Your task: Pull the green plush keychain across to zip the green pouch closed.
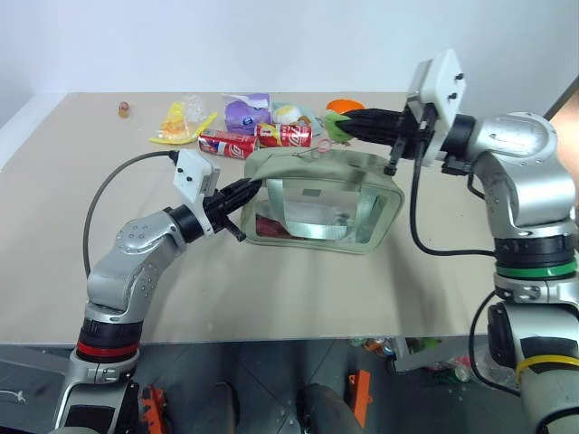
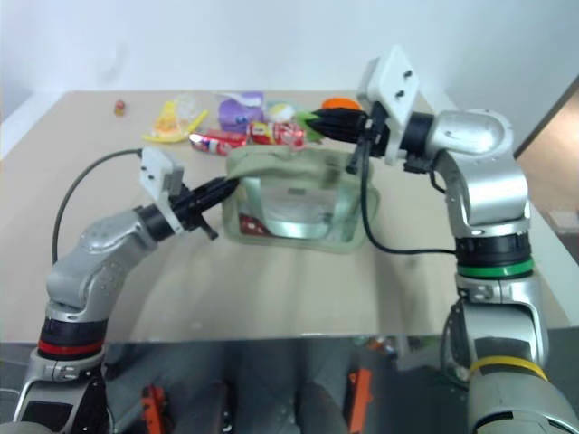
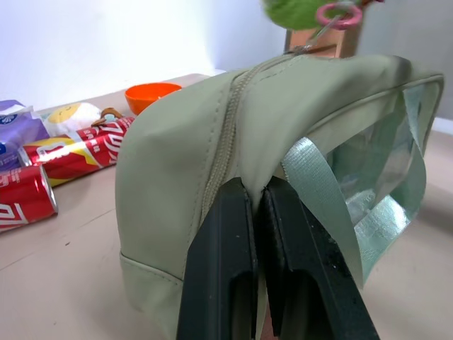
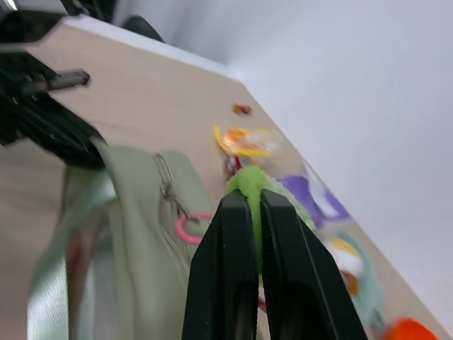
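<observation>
Silver arms, black-fingered left hand [image 1: 242,188], white wrist blocks, black cables, red and green rings

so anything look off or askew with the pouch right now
Nothing damaged or spilled. The green pouch is just pulled out of shape: the left gripper pinches one end while the right gripper holds the green plush keychain above the other.

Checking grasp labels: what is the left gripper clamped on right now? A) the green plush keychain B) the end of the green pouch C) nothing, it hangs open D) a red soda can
B: the left gripper has its black fingers pinched shut on the fabric at the end of the green pouch, while the green plush keychain sits in the right gripper.
</observation>
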